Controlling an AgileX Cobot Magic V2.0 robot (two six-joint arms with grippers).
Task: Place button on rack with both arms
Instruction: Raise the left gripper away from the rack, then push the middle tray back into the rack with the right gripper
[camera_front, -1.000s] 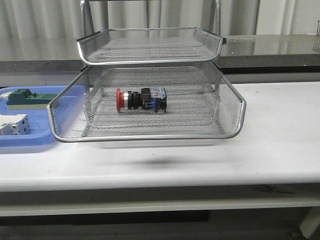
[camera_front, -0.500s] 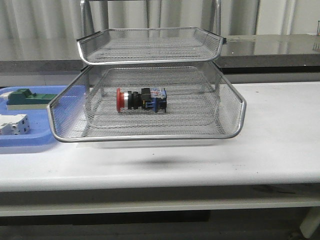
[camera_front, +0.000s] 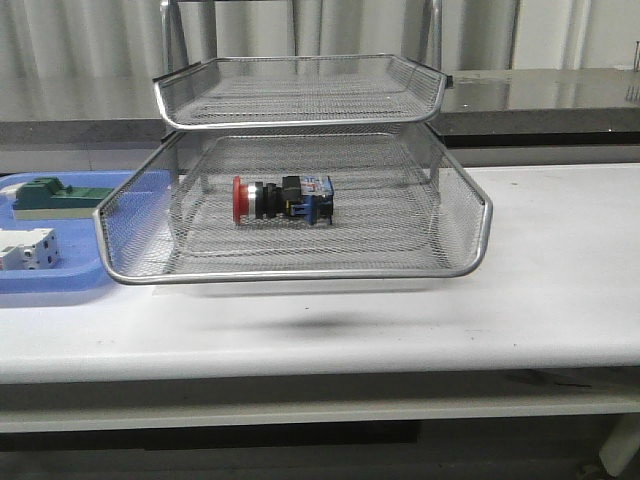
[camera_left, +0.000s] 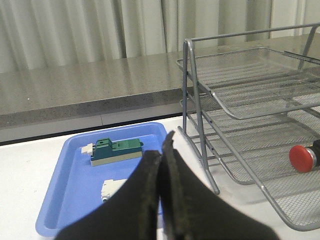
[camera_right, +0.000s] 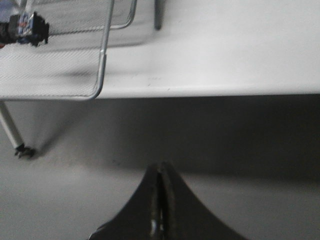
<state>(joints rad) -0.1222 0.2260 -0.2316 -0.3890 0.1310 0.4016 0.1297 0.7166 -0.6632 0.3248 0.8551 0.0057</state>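
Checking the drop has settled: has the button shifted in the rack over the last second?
No. The button lies at the same spot on the rack tier's mesh, red cap toward the blue tray.

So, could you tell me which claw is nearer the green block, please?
Left. The left claw hangs shut high in front of the blue tray holding the green block; the right claw sits off the table's near side.

A blue tray (camera_front: 60, 285) on the white table (camera_front: 560, 260) holds a green block (camera_front: 50, 195) and a white block (camera_front: 25, 248).

Your left claw (camera_left: 161, 165) sits closed; blue tray (camera_left: 75, 200) at 10 o'clock, rack (camera_left: 235, 107) with button (camera_left: 303, 159) at 3.
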